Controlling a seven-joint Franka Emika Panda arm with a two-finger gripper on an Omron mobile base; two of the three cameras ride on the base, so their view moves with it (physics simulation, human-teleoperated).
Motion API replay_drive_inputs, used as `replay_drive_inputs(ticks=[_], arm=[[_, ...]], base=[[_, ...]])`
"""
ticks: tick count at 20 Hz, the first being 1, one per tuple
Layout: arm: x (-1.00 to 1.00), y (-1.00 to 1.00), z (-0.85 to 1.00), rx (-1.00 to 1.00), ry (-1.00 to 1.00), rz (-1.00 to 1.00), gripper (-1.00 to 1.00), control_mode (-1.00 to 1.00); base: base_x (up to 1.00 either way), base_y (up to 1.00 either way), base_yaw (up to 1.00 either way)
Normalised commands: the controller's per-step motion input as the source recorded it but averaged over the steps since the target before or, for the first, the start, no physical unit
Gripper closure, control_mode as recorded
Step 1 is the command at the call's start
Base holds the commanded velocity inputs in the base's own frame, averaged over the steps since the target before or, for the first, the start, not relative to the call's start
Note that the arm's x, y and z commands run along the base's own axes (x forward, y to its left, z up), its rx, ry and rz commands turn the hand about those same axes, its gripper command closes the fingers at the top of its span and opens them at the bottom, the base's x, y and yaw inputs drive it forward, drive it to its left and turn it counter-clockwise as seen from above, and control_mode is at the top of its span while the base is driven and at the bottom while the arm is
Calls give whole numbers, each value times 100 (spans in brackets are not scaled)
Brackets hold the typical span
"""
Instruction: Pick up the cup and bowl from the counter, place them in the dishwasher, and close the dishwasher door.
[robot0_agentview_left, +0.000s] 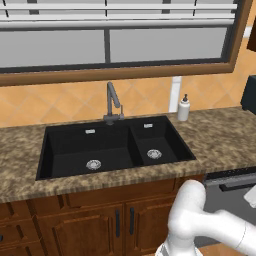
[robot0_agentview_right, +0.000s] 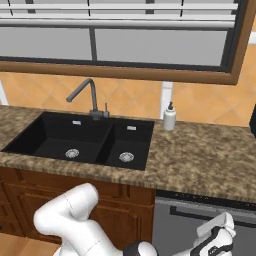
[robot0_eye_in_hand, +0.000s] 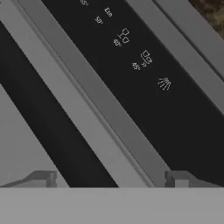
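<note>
Facing the dishwasher door (robot0_agentview_right: 200, 225) close to its handle (robot0_eye_in_hand: 48, 127), the gripper (robot0_eye_in_hand: 109, 178) stands open, holding nothing.

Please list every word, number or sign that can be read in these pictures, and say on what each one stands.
"Eco": white letters on the black control strip of the dishwasher door, hand view.
"45°", twice: beside two small glass-like signs on that strip; blurred, so not certain.
"50°": likely, higher on the strip, blurred.
A spray-like sign: lowest on the strip, no text.
One mark at the top edge: cut off, unreadable.
Soap bottle: no readable label.
</note>
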Motion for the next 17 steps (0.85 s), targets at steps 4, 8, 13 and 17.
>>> replay_drive_inputs(ticks=[4, 8, 13, 17], arm=[[22, 4, -38, 1, -23, 2, -100, -100], [52, 9, -52, 3, -32, 0, -100, -100], [71, 8, -65, 4, -31, 0, -100, -100], [65, 8, -70, 1, -33, -1, -100, -100]], base=[[0, 0, 0], [0, 0, 0], [0, 0, 0], [0, 0, 0]])
